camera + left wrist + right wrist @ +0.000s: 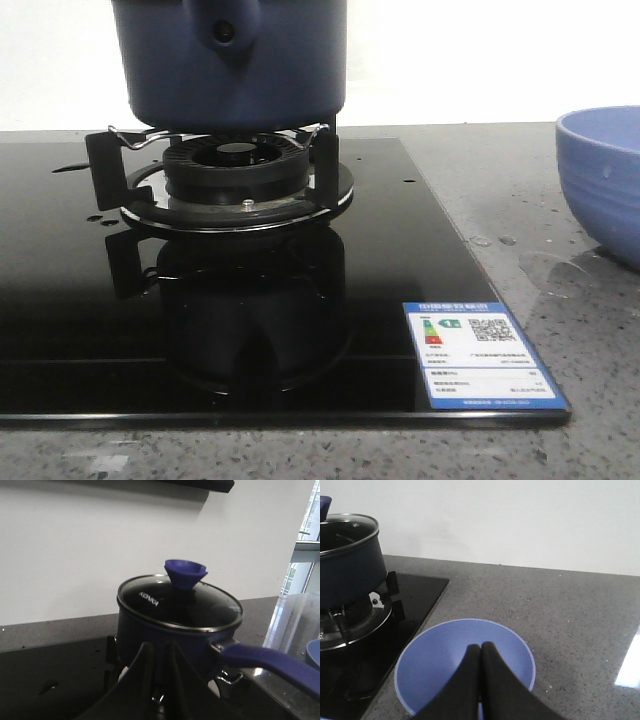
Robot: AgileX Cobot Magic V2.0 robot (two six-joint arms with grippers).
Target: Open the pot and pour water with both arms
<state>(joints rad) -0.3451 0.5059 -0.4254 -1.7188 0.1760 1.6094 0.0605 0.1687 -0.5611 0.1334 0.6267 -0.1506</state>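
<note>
The dark navy pot (230, 70) stands on the burner stand (240, 185), its stub handle end with the hole (222, 32) facing me. In the left wrist view the pot (150, 632) carries a glass lid (150, 597) with a blue knob (186, 572); its long handle (270, 664) points sideways. My left gripper (158, 649) hangs empty just short of the pot wall, fingers nearly together. My right gripper (480, 647) is shut and empty above the light blue bowl (435, 665). Neither gripper shows in the front view.
The black glass hob (60, 300) has a blue-and-white label (478, 352) at its front right corner. The light blue bowl (605, 180) sits on the grey counter to the hob's right, with water drops (495, 240) beside it. A white wall stands behind.
</note>
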